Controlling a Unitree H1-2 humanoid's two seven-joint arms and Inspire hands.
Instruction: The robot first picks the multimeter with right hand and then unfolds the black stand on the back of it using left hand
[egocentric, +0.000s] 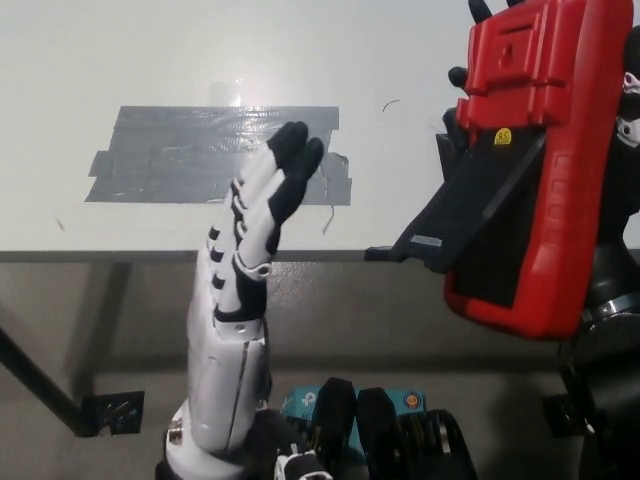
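The red multimeter is held up at the right of the head view, its back facing me. My black right hand is shut on it from behind, with fingertips showing past its top and left edges. The black stand on its back is swung out, its free end pointing lower left. My white left hand is open at centre left, fingers straight and together pointing up, well apart from the stand and touching nothing.
A white table fills the upper picture, with a patch of grey tape stuck on it. The table's front edge runs across the middle. Below it are grey floor and a dark table leg.
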